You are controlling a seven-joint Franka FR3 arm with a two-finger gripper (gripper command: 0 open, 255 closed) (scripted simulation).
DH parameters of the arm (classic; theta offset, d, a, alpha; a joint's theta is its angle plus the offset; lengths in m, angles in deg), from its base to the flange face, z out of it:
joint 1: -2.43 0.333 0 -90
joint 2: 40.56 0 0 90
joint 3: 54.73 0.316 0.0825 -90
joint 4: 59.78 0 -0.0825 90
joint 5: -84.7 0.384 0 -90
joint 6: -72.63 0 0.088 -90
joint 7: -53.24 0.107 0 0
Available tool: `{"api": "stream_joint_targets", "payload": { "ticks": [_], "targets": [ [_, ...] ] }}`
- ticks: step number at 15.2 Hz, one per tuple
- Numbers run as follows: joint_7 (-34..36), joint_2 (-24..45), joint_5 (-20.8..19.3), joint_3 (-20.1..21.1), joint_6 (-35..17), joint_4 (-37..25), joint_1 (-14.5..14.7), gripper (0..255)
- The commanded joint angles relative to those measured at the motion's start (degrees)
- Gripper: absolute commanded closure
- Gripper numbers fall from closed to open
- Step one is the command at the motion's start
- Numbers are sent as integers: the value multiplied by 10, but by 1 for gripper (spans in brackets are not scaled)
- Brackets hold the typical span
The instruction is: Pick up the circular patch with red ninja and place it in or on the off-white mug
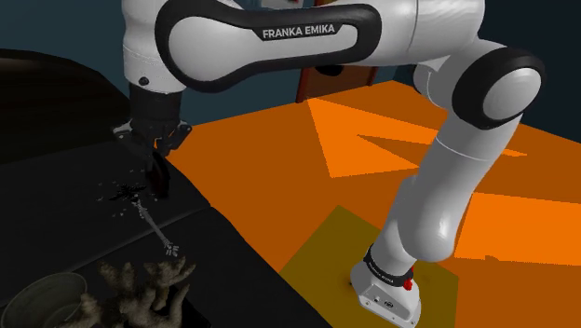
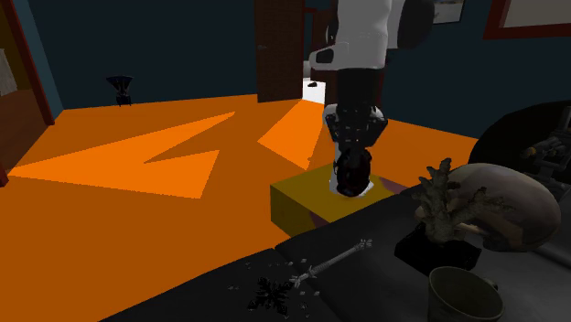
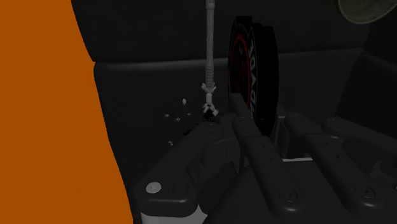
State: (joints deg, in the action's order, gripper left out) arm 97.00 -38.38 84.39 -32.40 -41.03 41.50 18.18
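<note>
- Where the white arm (image 1: 279, 37) reaches over the dark work surface (image 1: 56, 200), the black gripper (image 1: 156, 166) points downward above it.
- Gripper state: the jaws stand at a narrow setting, clasping the circular patch (image 3: 254, 70). In the wrist view one of the fingers (image 3: 243, 121) bears against the face of the patch.
- Patch orientation: the disc stands on edge between the jaws, so the wrist view shows it nearly edge-on. It is black with a red ring on its face. The ninja figure cannot be made out.
- Patch position: in the shoulder view the circular patch (image 1: 160, 182) hangs directly under the gripper, low over the dark surface. In the second exterior view the gripper (image 2: 352, 165) and the circular patch (image 2: 352, 178) appear in front of the yellow stand (image 2: 297, 201). Contact between the patch's lower edge and the surface cannot be determined.
- Mug position: the mug (image 1: 47, 298) sits upright at the shoulder view's lower left, well apart from the gripper. It renders as a dim grey-green, with a paler rim in the wrist view (image 3: 369, 7).
- Objects between gripper and mug: a thin pale rod (image 1: 154, 224) lies flat on the surface, running from near the gripper toward a branching, coral-like figure (image 1: 140, 280). The figure stands just beside the mug.
- Surroundings: an orange floor (image 1: 279, 158) adjoins the dark surface.
</note>
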Motion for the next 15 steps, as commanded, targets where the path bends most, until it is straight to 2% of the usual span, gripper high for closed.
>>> {"api": "stream_joint_targets", "payload": {
  "ticks": [1,5,9,12,15],
  "targets": [
    [34,28,-18,13,10,-35,16,255],
    [95,91,-58,33,37,-119,55,255],
    [150,166,-102,43,76,-223,106,255],
    [183,233,-136,44,117,-323,154,255],
    [207,317,-171,38,174,-461,216,255]
  ]
}}
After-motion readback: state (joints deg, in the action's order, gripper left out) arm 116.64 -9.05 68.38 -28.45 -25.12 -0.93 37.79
